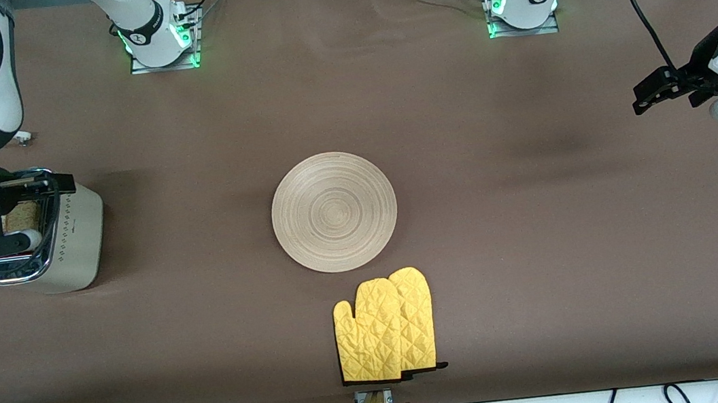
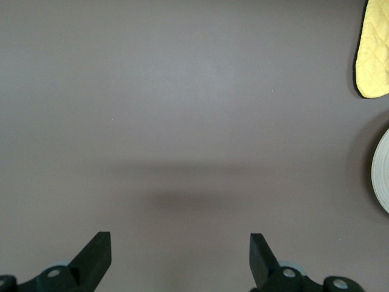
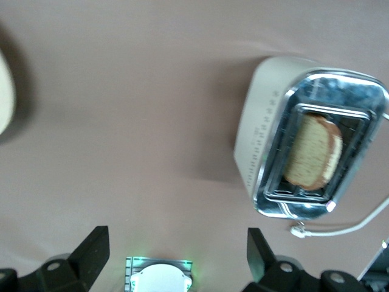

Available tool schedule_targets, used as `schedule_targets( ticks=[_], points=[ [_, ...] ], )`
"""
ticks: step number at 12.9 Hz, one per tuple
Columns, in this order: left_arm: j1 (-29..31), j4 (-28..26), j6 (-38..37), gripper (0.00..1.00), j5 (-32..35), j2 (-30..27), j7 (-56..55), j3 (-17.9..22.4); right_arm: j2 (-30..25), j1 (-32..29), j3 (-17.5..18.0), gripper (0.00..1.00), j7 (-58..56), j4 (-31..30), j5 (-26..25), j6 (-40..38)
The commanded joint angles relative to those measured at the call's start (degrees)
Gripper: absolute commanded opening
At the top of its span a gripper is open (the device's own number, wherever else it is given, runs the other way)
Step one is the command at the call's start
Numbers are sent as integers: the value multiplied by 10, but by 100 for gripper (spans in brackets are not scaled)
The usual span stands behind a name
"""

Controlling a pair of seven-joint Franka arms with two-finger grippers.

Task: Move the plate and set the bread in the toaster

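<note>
The round light-wood plate [image 1: 334, 211] lies flat at the middle of the table; its rim also shows at the edges of the wrist views [image 2: 383, 179] [image 3: 5, 91]. The cream toaster [image 1: 78, 229] [image 3: 258, 134] stands at the right arm's end of the table. The bread [image 1: 22, 217] [image 3: 313, 152] stands in one of its slots. My right gripper [image 1: 35, 214] [image 3: 176, 243] hangs open and empty high over the toaster. My left gripper [image 1: 665, 97] [image 2: 179, 243] waits open over bare table at the left arm's end, holding nothing.
A pair of yellow quilted oven mitts [image 1: 385, 327] [image 2: 374, 48] lies nearer to the front camera than the plate, by the table's edge. The toaster's white cord [image 3: 346, 226] trails beside it. The right arm's base [image 3: 159, 277] shows between my right fingers.
</note>
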Motion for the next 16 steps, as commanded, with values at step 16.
schedule_targets(
  ticks=[16],
  points=[
    [2,3,-8,100,12,-4,-8,-13,-226,-265,293,100,31,-182,-63,149]
  ],
)
